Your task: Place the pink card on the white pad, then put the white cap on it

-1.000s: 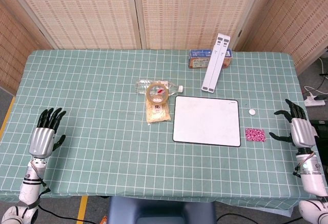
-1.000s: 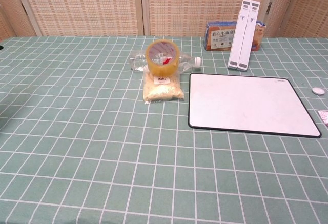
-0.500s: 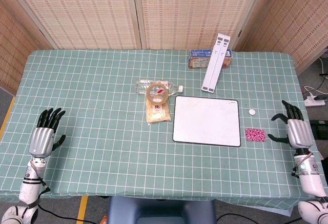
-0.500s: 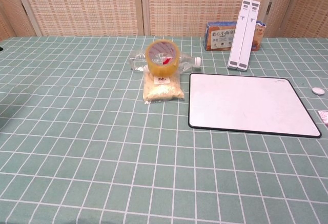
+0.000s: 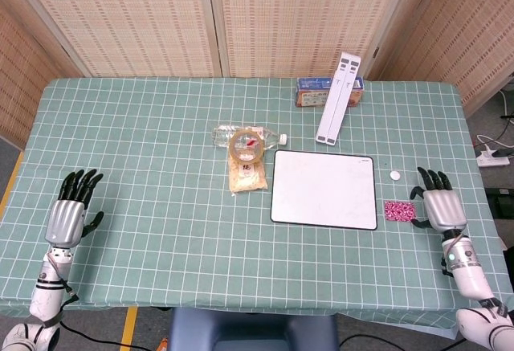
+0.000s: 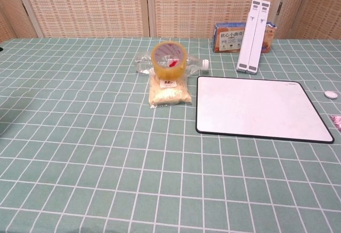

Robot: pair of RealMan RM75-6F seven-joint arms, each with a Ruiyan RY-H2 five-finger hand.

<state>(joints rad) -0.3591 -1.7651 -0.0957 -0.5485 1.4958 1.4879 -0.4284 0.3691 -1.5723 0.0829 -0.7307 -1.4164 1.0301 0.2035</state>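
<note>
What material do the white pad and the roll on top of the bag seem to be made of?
The white pad: probably smooth plastic or rubber-backed sheet, matte white face with thin black edge. The tape roll: likely glossy plastic packing tape, translucent yellowish-brown, on a pale core that may be cardboard.

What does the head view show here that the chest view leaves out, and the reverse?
Only the head view shows the two hands: the left hand and the right hand, both with fingers apart and holding nothing, the right one just beside the pink patterned card.

Only the chest view makes the print on the blue cardboard box visible.

Both show the white rectangular pad with a dark border, still bare, the small round white cap, and the yellowish roll of tape. The chest view catches only the card's edge.
</note>
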